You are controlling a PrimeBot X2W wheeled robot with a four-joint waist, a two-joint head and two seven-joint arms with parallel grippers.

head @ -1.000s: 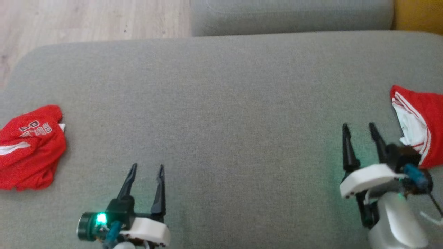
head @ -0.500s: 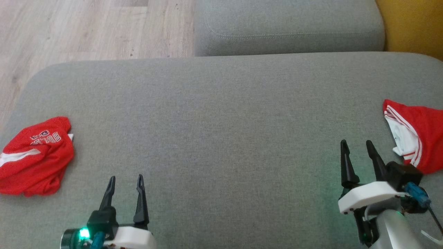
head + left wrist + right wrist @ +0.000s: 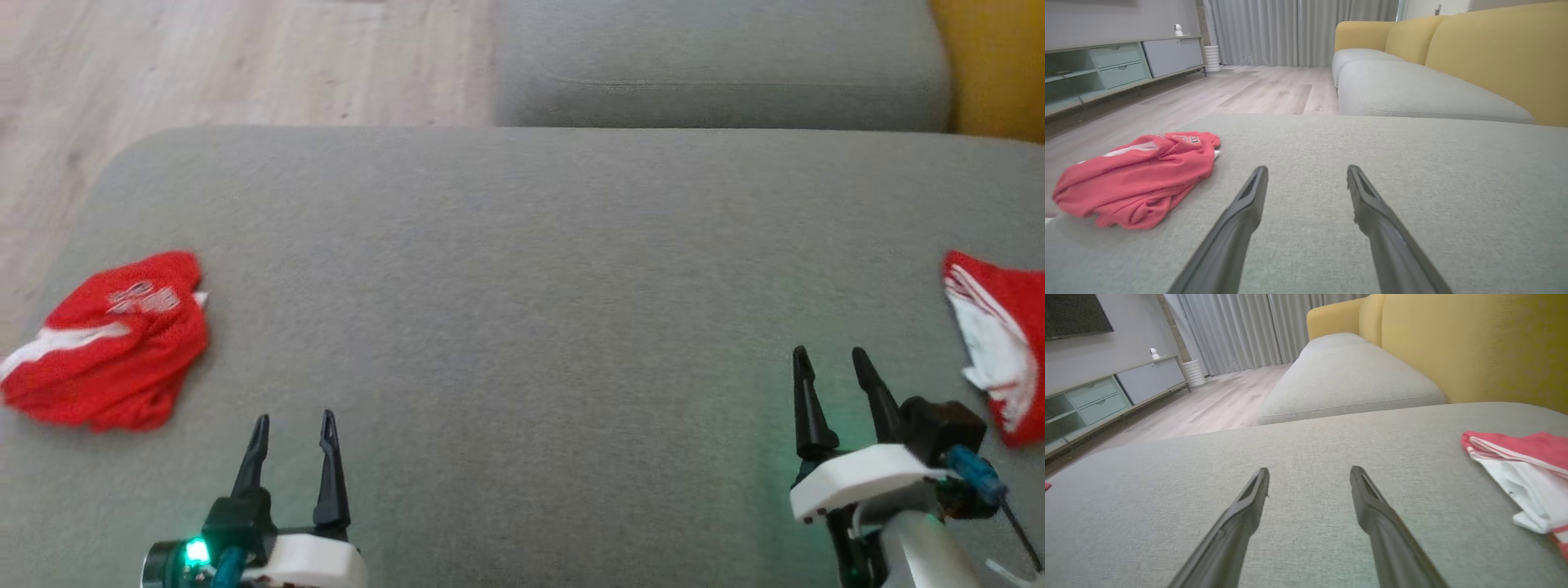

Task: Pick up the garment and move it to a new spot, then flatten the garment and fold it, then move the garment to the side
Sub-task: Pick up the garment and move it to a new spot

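Observation:
A crumpled red garment (image 3: 114,343) with white lettering lies near the left edge of the grey cushion (image 3: 539,269). The left wrist view has this garment (image 3: 1139,179) to the left of my fingers. My left gripper (image 3: 294,418) is open and empty, to the right of it and nearer to me, apart from it; its fingers (image 3: 1306,169) hover over bare cushion. A second red and white garment (image 3: 1000,359) lies at the right edge, cut off by the frame. My right gripper (image 3: 826,353) is open and empty to the left of that garment (image 3: 1523,473).
A second grey cushion (image 3: 718,73) adjoins the far side, with a yellow backrest (image 3: 1474,347) at the right. Wooden floor (image 3: 204,65) lies beyond the cushion's left and far-left edges. A low cabinet (image 3: 1106,69) stands against the wall across the room.
The head camera has shifted, so the whole picture moved. The left gripper has drawn back toward me and stands closer to the left red garment. Both grippers stay open.

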